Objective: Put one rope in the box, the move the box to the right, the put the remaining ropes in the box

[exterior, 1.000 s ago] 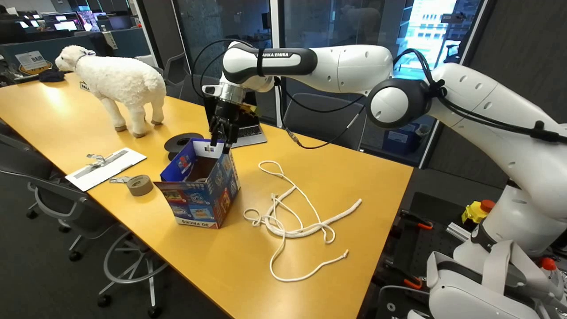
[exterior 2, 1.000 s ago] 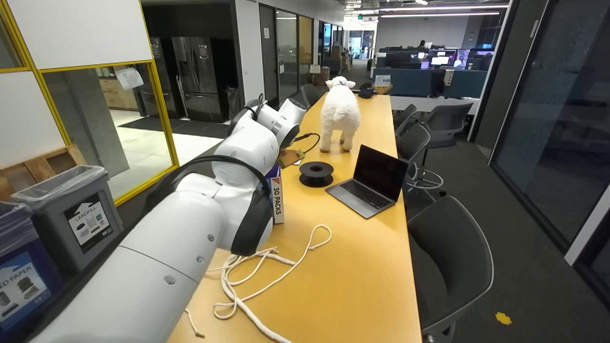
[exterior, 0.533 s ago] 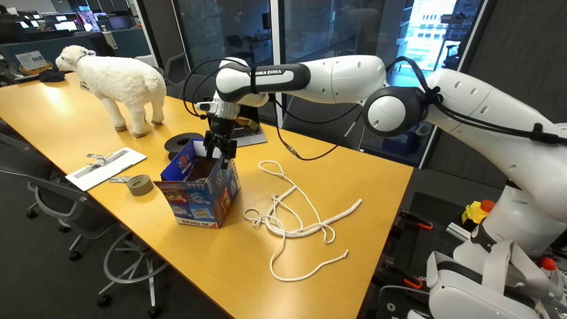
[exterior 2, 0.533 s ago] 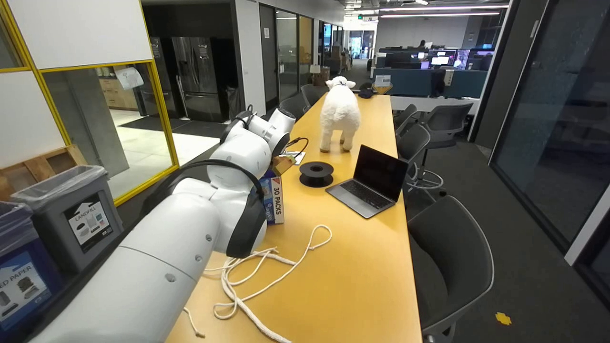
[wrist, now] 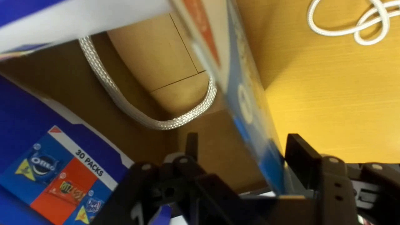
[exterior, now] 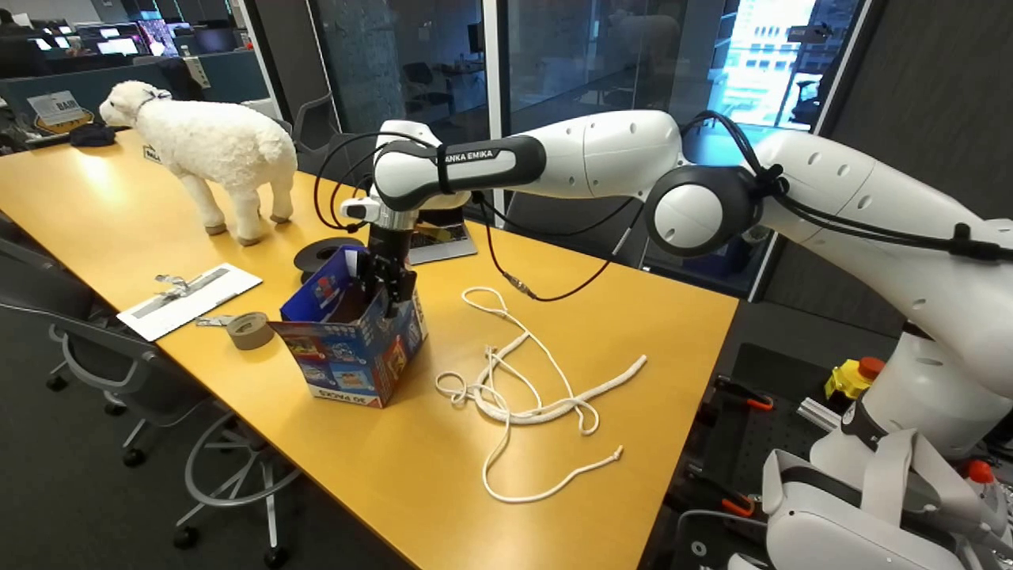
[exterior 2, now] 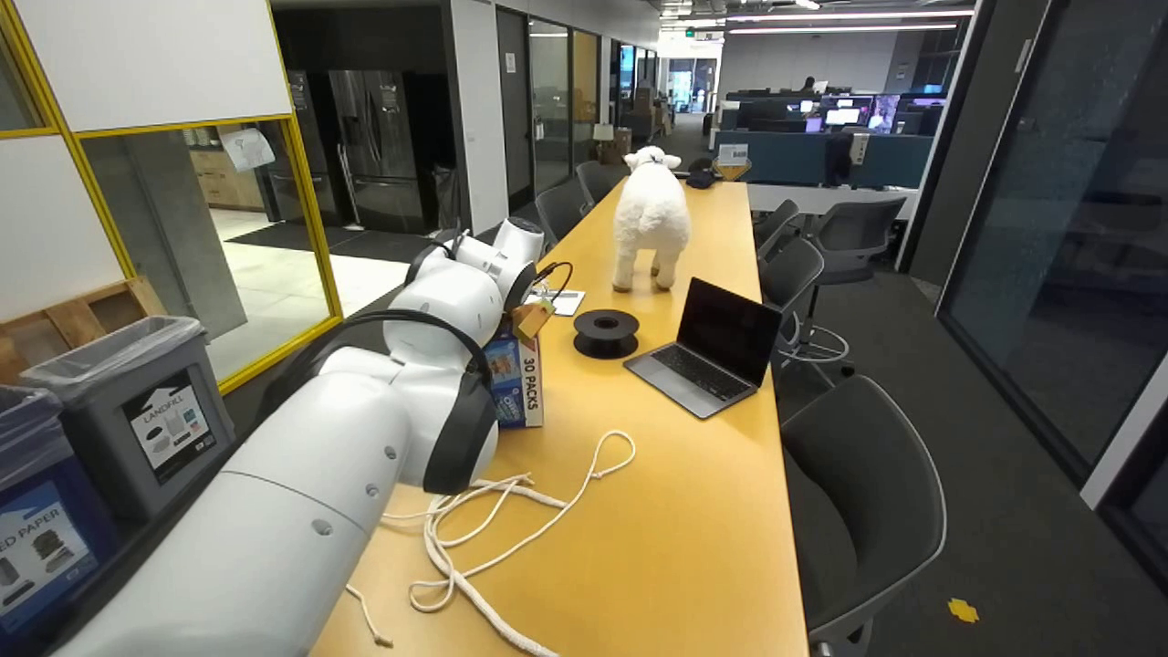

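a wall of the box is standing between the parted jaws, leaving room inside; a spool and laptop are sitting nearby; tabletop is lying bare beside the ropes.

One rope inside the box, the remaining ropes just beside it on the table

A window glared in an exterior view and a highlight whitened the table; in the wrist view the box blurred along one wall, its inside dim.
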You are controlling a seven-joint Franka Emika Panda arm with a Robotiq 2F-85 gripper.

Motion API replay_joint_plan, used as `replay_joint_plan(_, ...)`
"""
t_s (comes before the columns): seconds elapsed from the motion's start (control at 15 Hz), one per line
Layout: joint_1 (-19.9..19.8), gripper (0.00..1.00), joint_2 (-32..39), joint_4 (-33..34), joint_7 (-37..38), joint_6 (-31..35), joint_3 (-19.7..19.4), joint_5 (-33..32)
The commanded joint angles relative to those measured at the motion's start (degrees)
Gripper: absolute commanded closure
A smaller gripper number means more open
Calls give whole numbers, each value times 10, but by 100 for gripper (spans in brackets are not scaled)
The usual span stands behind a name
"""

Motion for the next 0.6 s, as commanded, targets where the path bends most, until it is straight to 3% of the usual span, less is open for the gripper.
replay_joint_plan(0.0, 10, 58, -2, -5, -9, 24, -13, -22)
replay_joint_plan(0.33, 21, 95, -8, -22, 27, -3, -27, -46)
replay_joint_plan(0.53, 27, 100, -25, -51, 85, -33, -44, -51)
